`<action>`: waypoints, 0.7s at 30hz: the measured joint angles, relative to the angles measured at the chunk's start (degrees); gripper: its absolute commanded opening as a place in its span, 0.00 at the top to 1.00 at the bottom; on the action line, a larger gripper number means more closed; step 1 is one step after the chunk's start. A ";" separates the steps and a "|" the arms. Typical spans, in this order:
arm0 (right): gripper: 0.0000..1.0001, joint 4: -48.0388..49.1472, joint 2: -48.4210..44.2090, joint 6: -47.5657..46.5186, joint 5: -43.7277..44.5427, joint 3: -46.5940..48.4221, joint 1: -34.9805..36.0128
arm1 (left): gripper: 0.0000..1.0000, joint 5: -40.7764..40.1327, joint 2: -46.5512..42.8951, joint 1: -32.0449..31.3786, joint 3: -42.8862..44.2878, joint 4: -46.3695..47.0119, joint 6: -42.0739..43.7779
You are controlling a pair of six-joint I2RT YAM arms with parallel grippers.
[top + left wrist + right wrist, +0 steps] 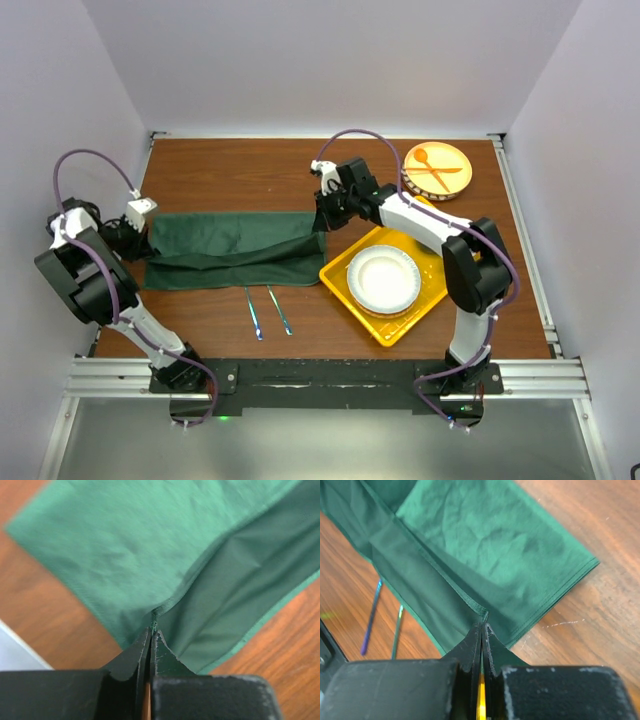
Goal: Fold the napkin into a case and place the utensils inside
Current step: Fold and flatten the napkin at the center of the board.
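Left gripper [151, 629]: clenched on the napkin [235, 245], pinching a folded edge at the cloth's left end, near the desk's left edge.
Right gripper [482, 628]: clamped tight in the same way on a folded edge at the cloth's right end, about mid-desk.
Napkin position: a long dark green band across the left half of the desk [250, 170], doubled over lengthwise, one layer drawn between the two grips.
Handling: I'd judge it light, limp and not slippery. It should sag and wrinkle wherever it is unsupported. The best holds look like the corners or the ends of a fold line, taken both at once to keep the crease straight.
Utensils [267, 312]: two slim iridescent pieces on bare wood, just on the near side of the cloth, close together with their far ends at its edge.
Yellow tray [345, 285]: just beside the cloth's right end, with a white plate [383, 277] in it.
Orange plate [437, 170]: far right corner, carrying an orange spoon and fork.
Hard to tell: how many layers each grip holds, and what kind of utensils the slim pieces are. From above, the arm partly covers the cloth's left end.
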 measured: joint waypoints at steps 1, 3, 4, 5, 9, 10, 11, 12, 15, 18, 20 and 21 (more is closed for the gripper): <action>1.00 -0.46 0.00 -0.98 -0.02 -0.13 0.17 | 0.86 -0.28 -0.20 0.00 -0.85 -0.04 0.57; 1.00 -1.53 0.00 -2.73 -0.09 -0.13 0.37 | 0.81 -0.94 -0.39 0.00 -2.21 -0.22 1.84; 1.00 -2.14 0.00 -3.69 -0.11 -0.13 0.42 | 0.75 -1.29 -0.39 0.00 -2.67 -0.44 2.67; 1.00 -2.82 0.00 -4.76 -0.13 -0.13 0.44 | 0.73 -1.57 -0.44 0.02 -2.97 -0.48 3.26; 0.93 -8.02 0.07 -10.49 -1.46 0.87 0.74 | 0.62 -2.73 -1.09 0.22 -3.54 -2.14 7.21; 0.89 -10.08 0.11 -12.50 -2.21 1.73 0.79 | 0.59 -2.82 -1.44 0.28 -3.56 -2.73 8.28; 0.87 -11.78 0.11 -14.27 -3.13 2.58 0.81 | 0.52 -2.89 -1.95 0.46 -3.56 -3.56 9.31; 0.84 -13.57 0.15 -16.11 -3.98 3.76 0.90 | 0.52 -2.89 -2.36 0.61 -3.56 -4.35 10.40; 0.65 -17.33 0.42 -21.66 -5.90 7.02 1.29 | 0.51 -2.89 -3.15 1.16 -3.50 -6.93 13.05; 0.51 -20.70 1.57 -25.16 -6.73 10.03 2.16 | 0.51 -2.67 -3.19 1.31 -3.23 -8.33 13.97; 0.51 -22.14 3.21 -26.12 -7.28 12.33 2.80 | 0.46 -1.90 -3.17 1.29 -2.27 -8.44 12.94; 0.53 -22.45 4.00 -26.01 -7.26 13.18 3.04 | 0.46 -1.49 -3.17 1.18 -1.60 -8.20 11.72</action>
